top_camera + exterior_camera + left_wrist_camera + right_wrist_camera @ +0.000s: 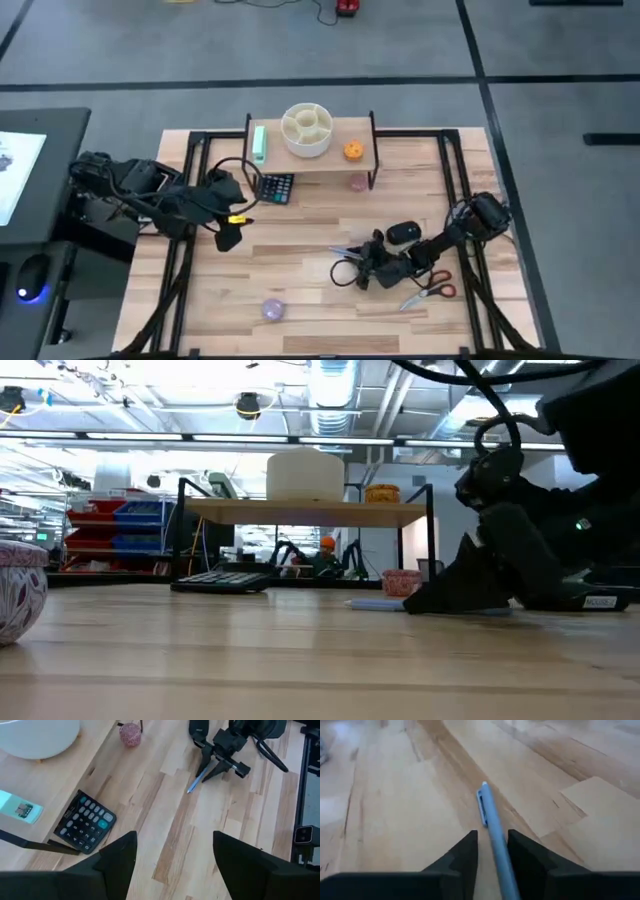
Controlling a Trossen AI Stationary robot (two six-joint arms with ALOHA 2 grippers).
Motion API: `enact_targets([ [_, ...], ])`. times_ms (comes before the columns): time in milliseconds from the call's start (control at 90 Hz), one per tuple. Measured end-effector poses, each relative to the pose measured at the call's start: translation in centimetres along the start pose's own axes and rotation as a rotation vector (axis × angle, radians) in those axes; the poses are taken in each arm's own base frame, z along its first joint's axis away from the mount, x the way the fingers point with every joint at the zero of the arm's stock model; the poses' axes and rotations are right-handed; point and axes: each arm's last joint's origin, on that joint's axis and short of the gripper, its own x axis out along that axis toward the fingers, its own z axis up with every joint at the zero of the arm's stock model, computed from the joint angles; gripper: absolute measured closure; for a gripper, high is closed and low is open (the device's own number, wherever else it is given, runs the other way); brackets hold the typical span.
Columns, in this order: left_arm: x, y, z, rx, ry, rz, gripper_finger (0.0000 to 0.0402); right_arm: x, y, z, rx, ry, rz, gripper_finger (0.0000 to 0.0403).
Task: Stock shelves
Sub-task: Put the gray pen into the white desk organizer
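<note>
The shelves stand at the table's far middle on thin black legs. On top are a white divided bowl, a green block and an orange thing. A blue pen lies flat on the table. My right gripper is low over it and open by a narrow gap, one finger on either side of the pen, which runs along the fingers. My left gripper hovers open near a black calculator, with nothing between its fingers.
A pink thing sits under the shelves. A black mouse and red-handled scissors lie close to my right arm. A purple patterned ball rests near the front edge. Bare wood lies between the two arms.
</note>
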Motion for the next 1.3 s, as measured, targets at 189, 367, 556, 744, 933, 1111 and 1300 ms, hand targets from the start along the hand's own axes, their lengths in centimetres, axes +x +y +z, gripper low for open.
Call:
enact_targets([
  [189,0.0,0.0,0.0,0.0,0.0,-0.001,0.0164,0.0,0.0,-0.2,0.015,-0.012,-0.019,0.0382],
  [367,0.0,0.0,0.0,-0.001,0.0,-0.002,0.0164,-0.1,-0.1,-0.1,0.075,-0.01,-0.022,0.0389],
  [556,0.0,-0.1,0.1,-0.008,-0.002,-0.012,0.0164,-0.8,-0.3,2.5,0.169,0.016,0.045,0.0391],
  [744,0.0,-0.1,0.1,-0.016,-0.004,-0.018,0.0164,-1.6,-0.8,6.1,0.191,-0.026,0.109,0.0393],
  [933,0.0,-0.2,0.1,-0.015,0.003,-0.031,0.0164,-2.3,-1.3,8.8,0.17,-0.123,0.106,0.0394],
  [1111,0.0,-0.2,0.1,-0.016,0.0,-0.038,0.0164,-3.2,-1.4,11.5,0.194,-0.247,0.166,0.0394],
  [1300,-0.2,-0.9,1.5,-0.022,-0.143,-0.086,0.0164,-5.9,-1.4,16.7,0.307,-0.519,0.291,0.0394],
])
